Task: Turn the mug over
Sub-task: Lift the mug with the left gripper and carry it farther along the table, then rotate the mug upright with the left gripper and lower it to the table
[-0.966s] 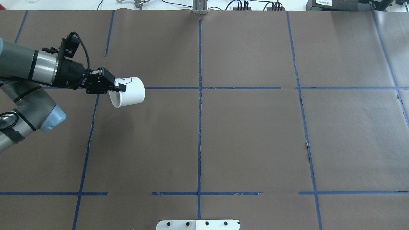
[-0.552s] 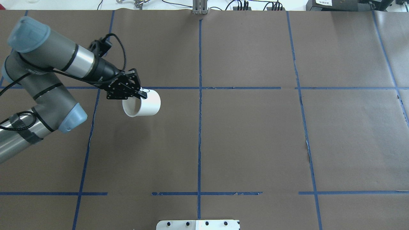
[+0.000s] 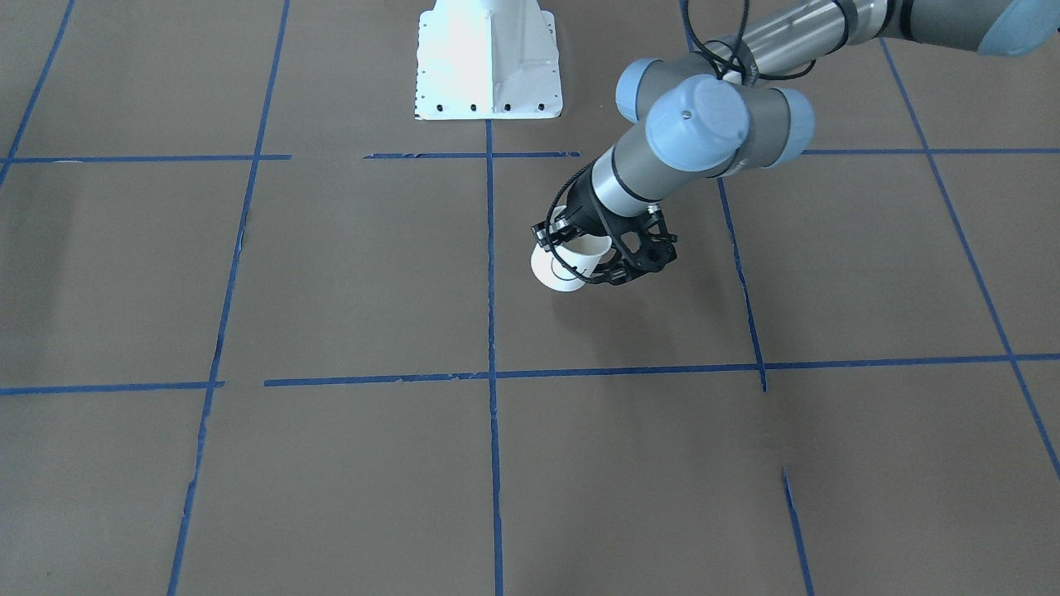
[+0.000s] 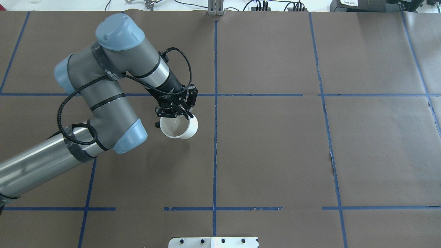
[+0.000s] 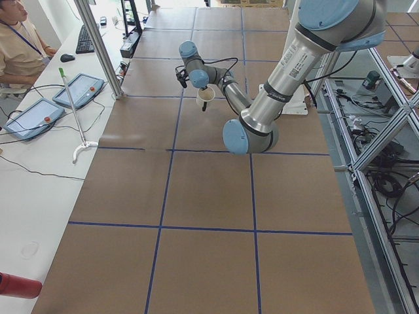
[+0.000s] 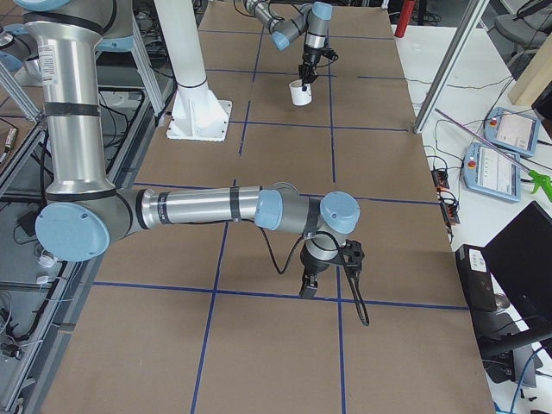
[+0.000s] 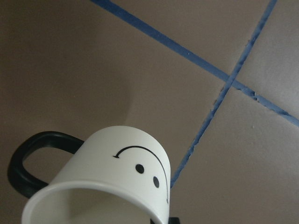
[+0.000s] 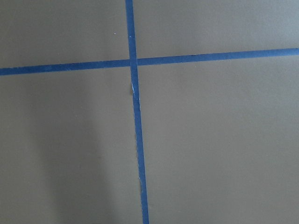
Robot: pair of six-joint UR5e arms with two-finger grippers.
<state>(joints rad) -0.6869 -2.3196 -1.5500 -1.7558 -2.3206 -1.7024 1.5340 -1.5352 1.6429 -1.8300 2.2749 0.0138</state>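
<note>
Gripping mug (image 4: 179, 128) rim, left jaws clamped; smiley (image 7: 144, 163) visible wrist view, not overhead; right jaws unreadable.

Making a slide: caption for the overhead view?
Left gripper holds the white mug by its rim, opening tilted upward.

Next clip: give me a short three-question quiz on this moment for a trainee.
1. Which end effector grips the mug? A left; B right; C neither.
2. True or false: the mug's opening faces downward.
3. What is printed on the mug's side?
Key: 1 A, the left end effector. 2 False; the overhead view looks into it. 3 A black smiley face.
</note>
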